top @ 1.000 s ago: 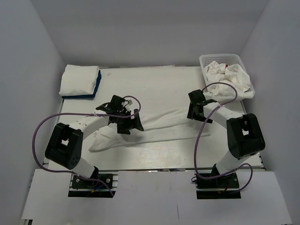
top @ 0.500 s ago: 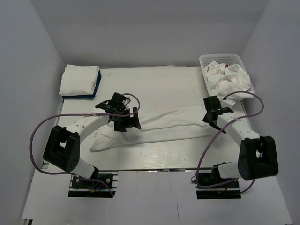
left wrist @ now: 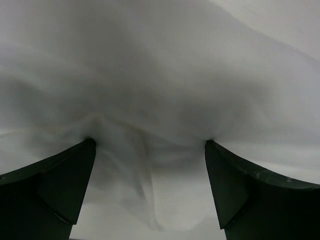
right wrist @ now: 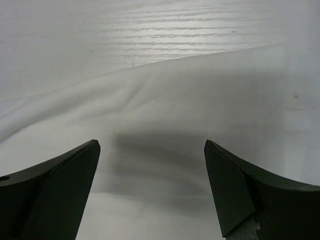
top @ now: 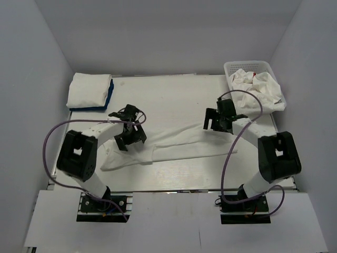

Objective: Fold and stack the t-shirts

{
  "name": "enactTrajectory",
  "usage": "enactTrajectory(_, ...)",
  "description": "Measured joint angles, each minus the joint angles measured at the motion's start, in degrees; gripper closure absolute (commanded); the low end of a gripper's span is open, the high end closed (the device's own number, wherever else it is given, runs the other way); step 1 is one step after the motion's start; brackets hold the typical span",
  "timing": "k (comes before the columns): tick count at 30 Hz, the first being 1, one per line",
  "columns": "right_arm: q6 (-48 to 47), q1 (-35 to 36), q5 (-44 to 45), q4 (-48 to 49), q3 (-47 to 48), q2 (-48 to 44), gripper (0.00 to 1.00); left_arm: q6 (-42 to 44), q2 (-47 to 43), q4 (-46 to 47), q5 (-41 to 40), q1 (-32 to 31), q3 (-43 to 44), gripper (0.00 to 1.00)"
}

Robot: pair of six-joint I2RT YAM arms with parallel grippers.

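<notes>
The table is a white board with a fine wood grain, and it fills the floor of a small booth. Plain pale grey walls close it in at the far side, the left and the right. The near edge of the table carries two black base plates, one under each arm, and thin purple cables hang in loops beside the arms.

A long white cloth t-shirt lies loose on the middle of the table. It makes a creased band from the near left toward the right.

At the far left corner a folded white t-shirt rests on a folded blue t-shirt, of which only the edge shows. At the far right corner stands a white plastic mesh basket. It holds crumpled white t-shirts, one with a small spot of red print.

The left jaws stand wide over the left part of the long t-shirt and hold nothing. In the left wrist view both dark fingertips touch the cloth, and it puckers between them.

The right jaws also stand wide and hold nothing. They hang above the far edge of the same t-shirt, toward its right end. In the right wrist view their shadow falls on the cloth and bare table shows beyond it.
</notes>
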Motion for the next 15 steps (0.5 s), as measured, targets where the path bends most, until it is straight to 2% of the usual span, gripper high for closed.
enactTrajectory(2,-1.4,1.2,-1.4,1.1,0.5,3.1,0.1,-0.6,5.9,0.1,-0.7,0.8,1.7,0.0)
enactTrajectory(4,-2.4,1.8,-1.9,1.0,0.8,5.7,0.1,-0.6,10.5,-2.3,-0.8,1.1,7.4,0.0)
enactTrajectory(7,-3.4,3.0,-2.4,1.2,1.0,6.2,0.1,1.5,20.2,-5.4,-1.5,1.5,20.9,0.0)
enactTrajectory(9,-3.8,3.8,-3.5,0.9,0.2,5.4,0.1,3.5,27.9,-6.7,-2.7,1.6,32.4,0.0)
enactTrajectory(12,-5.4,7.7,-7.1,-1.9,-2.5,1.8,0.1,7.8,43.0,-6.3,-3.0,1.8,56.9,0.0)
enactTrajectory(14,-7.7,13.4,-9.7,-6.5,-3.3,-0.2,0.1,10.6,55.8,-1.9,-0.6,1.9,78.2,0.0)
enactTrajectory(15,-8.9,16.3,-11.0,-8.3,-3.2,-0.3,0.1,11.1,61.0,3.6,2.2,2.0,85.3,0.0)
